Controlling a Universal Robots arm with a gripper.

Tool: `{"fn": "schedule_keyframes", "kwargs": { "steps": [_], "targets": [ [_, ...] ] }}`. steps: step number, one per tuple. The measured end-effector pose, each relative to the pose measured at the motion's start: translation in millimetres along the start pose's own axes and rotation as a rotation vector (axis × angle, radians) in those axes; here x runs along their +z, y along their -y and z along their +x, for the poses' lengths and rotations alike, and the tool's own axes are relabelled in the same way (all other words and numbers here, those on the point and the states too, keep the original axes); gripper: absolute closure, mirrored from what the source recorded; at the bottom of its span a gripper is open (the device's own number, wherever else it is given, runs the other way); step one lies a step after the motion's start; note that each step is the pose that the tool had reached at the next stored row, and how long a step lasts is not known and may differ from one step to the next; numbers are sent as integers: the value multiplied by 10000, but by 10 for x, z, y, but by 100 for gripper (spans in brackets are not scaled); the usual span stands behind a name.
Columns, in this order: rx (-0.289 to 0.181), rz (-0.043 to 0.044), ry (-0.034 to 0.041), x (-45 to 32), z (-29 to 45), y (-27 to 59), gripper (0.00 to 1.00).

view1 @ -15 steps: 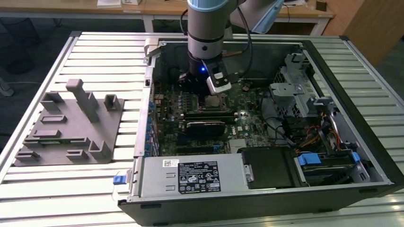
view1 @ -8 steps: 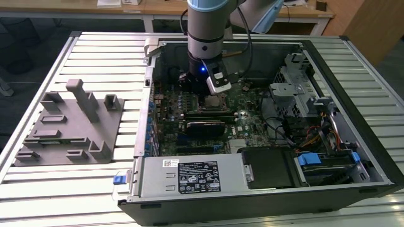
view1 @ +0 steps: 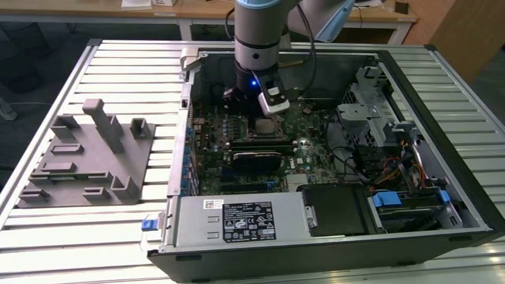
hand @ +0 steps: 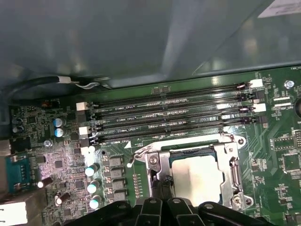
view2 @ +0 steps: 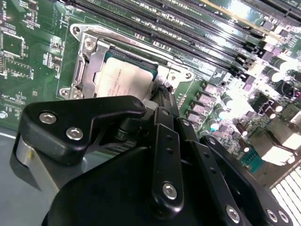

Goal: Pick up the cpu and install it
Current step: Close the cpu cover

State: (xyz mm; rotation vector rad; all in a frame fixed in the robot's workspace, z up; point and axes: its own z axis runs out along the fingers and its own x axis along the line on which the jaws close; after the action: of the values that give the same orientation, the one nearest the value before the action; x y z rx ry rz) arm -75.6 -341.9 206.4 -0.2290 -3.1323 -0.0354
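The cpu (view2: 123,77) lies flat in the socket frame (view2: 87,59), silvery top up, square and edge-aligned, at ten o'clock from the computer case (view1: 316,260) middle in the exterior view. The gripper (view2: 162,94) stands fingers together at its edge.

In the second wrist view the black links of the gripper (view2: 162,101) cover the part of the cpu (view2: 123,77) and of the socket frame (view2: 89,56) nearest to them. In the first wrist view the same links hide one side of the cpu. In the exterior view the cpu is perhaps too small to judge its seating.
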Motion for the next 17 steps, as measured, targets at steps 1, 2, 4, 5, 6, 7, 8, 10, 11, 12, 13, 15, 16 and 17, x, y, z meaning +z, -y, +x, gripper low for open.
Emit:
{"fn": "schedule_keyframes", "kwargs": {
  "steps": [1, 2, 4, 5, 6, 7, 8, 10, 11, 12, 13, 15, 16, 17],
  "targets": [
    [0, 1, -1, -20, 0, 0, 89],
    [0, 0, 0, -40, 0, -1, 89],
    [0, -1, 0, -83, 0, -2, 89],
    [0, 1, 0, -106, 0, -2, 89],
    [0, 1, -1, -127, 0, -3, 89],
    [-1, 1, -1, -137, 0, -3, 89],
    [0, -2, 0, -137, 0, -3, 89],
    [-1, -3, 0, -137, 0, -4, 89],
    [-2, -2, 0, -137, -6, -4, 89],
    [-1, -2, -1, -137, -17, -6, 89],
    [0, -2, -1, -137, -40, -9, 89],
    [0, -1, -1, -137, -105, -19, 89],
    [1, -1, -1, -137, -141, -24, 89],
    [0, -1, -1, -136, -182, -30, 89]
  ]
}}
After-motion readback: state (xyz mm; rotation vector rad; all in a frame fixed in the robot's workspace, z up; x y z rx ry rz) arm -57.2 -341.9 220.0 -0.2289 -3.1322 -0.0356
